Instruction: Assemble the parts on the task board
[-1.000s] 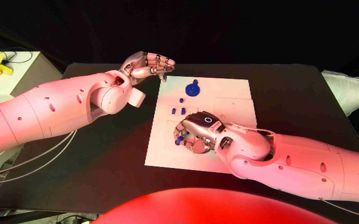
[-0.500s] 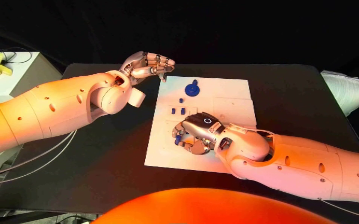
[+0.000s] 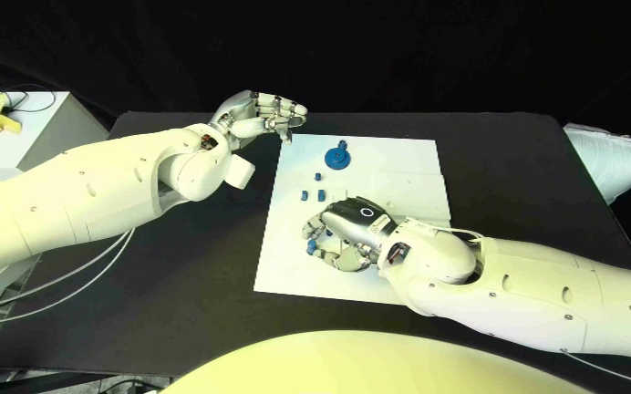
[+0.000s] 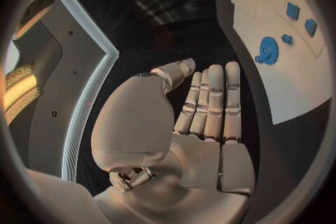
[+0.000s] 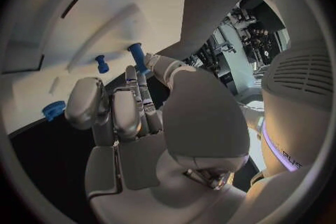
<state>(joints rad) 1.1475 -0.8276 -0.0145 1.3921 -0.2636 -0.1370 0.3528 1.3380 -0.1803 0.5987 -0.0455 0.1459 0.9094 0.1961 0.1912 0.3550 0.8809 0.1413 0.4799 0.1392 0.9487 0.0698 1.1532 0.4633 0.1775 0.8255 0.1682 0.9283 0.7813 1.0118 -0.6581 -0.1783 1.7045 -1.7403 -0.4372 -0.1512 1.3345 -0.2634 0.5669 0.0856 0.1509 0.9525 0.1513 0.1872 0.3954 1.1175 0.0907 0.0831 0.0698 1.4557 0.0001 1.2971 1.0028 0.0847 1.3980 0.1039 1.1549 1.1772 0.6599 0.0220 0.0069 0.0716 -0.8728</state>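
The white task board (image 3: 395, 171) lies in the middle of the black table. On its far part sits a blue gear (image 3: 339, 156), which also shows in the wrist views (image 4: 267, 49) (image 5: 52, 109). Three small blue parts (image 3: 315, 193) lie below the gear. My right hand (image 3: 348, 230) hovers over the board's near left part. Its thumb and a finger are opening around a blue peg (image 5: 138, 56) (image 3: 313, 248) that stands upright at the board. Another short blue peg (image 5: 102, 63) stands close by. My left hand (image 3: 263, 113) hovers beyond the board's far left corner, its fingers curled in with nothing in them.
The black table (image 3: 184, 257) stretches left and right of the board. A pale box (image 3: 33, 125) stands off the table's far left corner. My left forearm (image 3: 118, 184) hangs over the table's left side, and my right forearm (image 3: 526, 285) crosses its near right part.
My right hand has barely shifted over the board. The left hand has stayed where it was.
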